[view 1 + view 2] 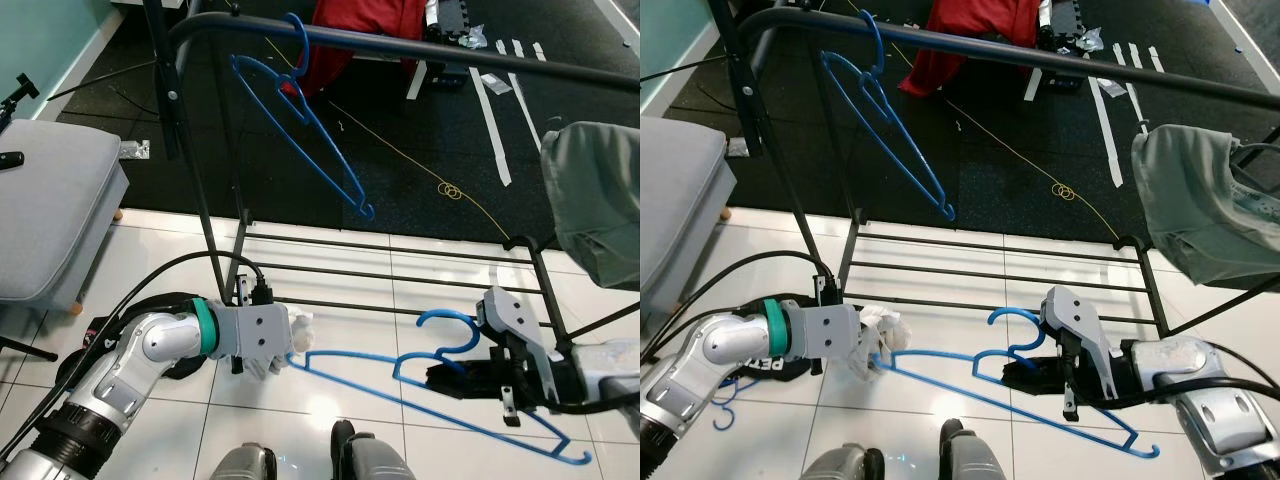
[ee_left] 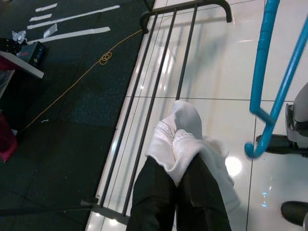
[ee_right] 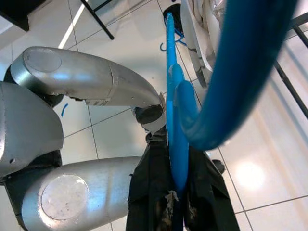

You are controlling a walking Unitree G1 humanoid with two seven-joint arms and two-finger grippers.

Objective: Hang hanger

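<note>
- My right gripper [image 1: 455, 378] is low on the right, over the white tiled floor [image 1: 340, 400]. Its black fingers are pressed tight on the blue hanger [image 1: 440, 385], clamping the wire just below the hook.
- The held hanger lies roughly level in front of me. Its hook curls upward beside the right gripper; its long bar runs from the left gripper side to the near right.
- My left gripper [image 1: 278, 352] is low on the left, at the left tip of that hanger. Its fingers are pressed together, with white cloth [image 2: 183, 142] wrapped around their tips.
- I cannot tell whether the left gripper has hold of the hanger tip or only touches it.
- A second blue hanger [image 1: 300, 120] hangs by its hook from the dark top rail [image 1: 400, 45] of the clothes rack [image 1: 380, 270], far left.
- A grey garment [image 1: 595, 195] hangs at the right end of the rack.
- A grey seat [image 1: 50, 210] stands at far left.
</note>
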